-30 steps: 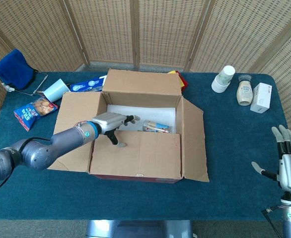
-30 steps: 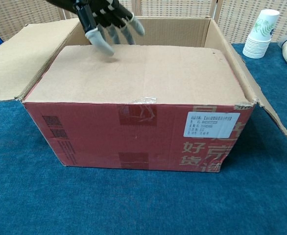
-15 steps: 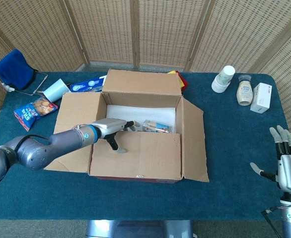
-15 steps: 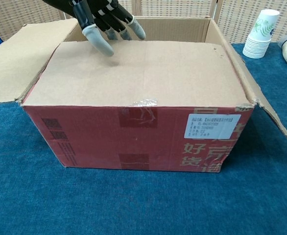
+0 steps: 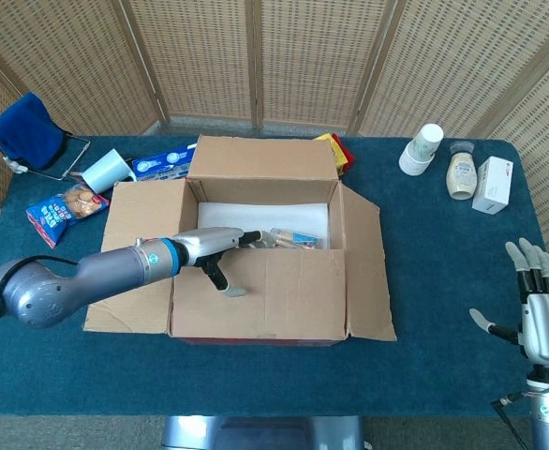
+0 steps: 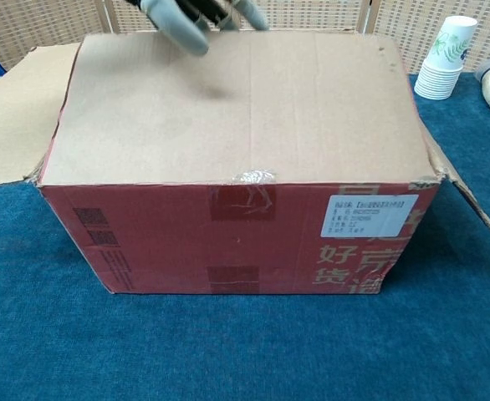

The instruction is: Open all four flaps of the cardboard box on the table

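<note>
The robot's left hand (image 5: 220,246) reaches over the cardboard box (image 5: 256,248) at the table's centre, its fingers hooked over the near flap (image 5: 260,292) (whether they actually grip it, I cannot tell). If they slip off that edge, the half-raised flap could drop shut. The right hand (image 5: 540,314) hovers apart near the table edge, fingers spread, empty.

backdrop: folding woven-rattan screen (image 5: 293,56) with wooden frames, panels angled behind table | furniture: table under dark blue cloth (image 5: 443,281) | floor: grey strip at screen's foot (image 5: 176,125) | light: even, soft shadows
</note>
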Controlling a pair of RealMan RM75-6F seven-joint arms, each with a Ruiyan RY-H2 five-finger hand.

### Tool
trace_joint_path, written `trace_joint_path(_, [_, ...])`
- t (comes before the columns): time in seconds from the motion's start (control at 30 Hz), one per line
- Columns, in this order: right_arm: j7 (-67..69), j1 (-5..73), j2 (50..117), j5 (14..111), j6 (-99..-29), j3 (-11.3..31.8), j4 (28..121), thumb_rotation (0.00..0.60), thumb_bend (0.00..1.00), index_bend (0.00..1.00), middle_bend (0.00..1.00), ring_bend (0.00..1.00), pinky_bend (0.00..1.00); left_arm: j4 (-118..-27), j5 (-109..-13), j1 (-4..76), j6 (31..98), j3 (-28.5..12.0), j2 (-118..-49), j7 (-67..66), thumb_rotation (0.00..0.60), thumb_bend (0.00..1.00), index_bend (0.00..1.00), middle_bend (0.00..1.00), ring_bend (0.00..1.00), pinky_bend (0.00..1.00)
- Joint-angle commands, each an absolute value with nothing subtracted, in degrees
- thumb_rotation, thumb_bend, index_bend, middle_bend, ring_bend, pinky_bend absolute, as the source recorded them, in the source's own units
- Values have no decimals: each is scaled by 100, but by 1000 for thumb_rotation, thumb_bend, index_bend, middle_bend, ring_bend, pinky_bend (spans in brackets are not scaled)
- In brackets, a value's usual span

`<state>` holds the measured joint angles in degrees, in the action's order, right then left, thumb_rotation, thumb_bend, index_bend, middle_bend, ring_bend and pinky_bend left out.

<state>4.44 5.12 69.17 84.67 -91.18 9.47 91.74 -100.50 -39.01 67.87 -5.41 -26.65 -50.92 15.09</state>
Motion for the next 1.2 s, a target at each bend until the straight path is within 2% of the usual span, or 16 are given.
trace_joint_path(0.03, [453,512,6908,8484,-9109,934,9187,600,0,0,0,0,0,-10395,-3927,6002,-795,-3625,-5073,1410,600,7,67,171,219,392])
trace_joint_path(0.23, [453,518,6898,8485,-9088,932,9210,600,0,0,0,0,0,-10785,-4102,5347,-985,-4484,-5086,1098,600,7,74,168,218,394])
trace_joint_path(0.4, [444,522,6892,8503,-9073,918,9231,600,0,0,0,0,0,-10868,-3955,5064,-1346,-4941,-5162,1088,600,6,74,165,218,371])
trace_joint_path(0.67, [409,525,6896,8507,-9072,917,9241,600,0,0,0,0,0,-10653,-3531,4765,-2113,-5589,-5655,849,600,7,72,157,228,341])
trace_joint_path(0.93, [373,539,6910,8490,-9041,918,9233,600,0,0,0,0,0,-10641,-3301,4680,-2495,-5860,-6004,601,600,7,72,151,240,393])
trace_joint_path(1.2, [338,548,6922,8479,-9018,914,9252,600,0,0,0,0,0,-10603,-3045,4580,-2801,-5927,-6507,324,600,6,70,135,248,443])
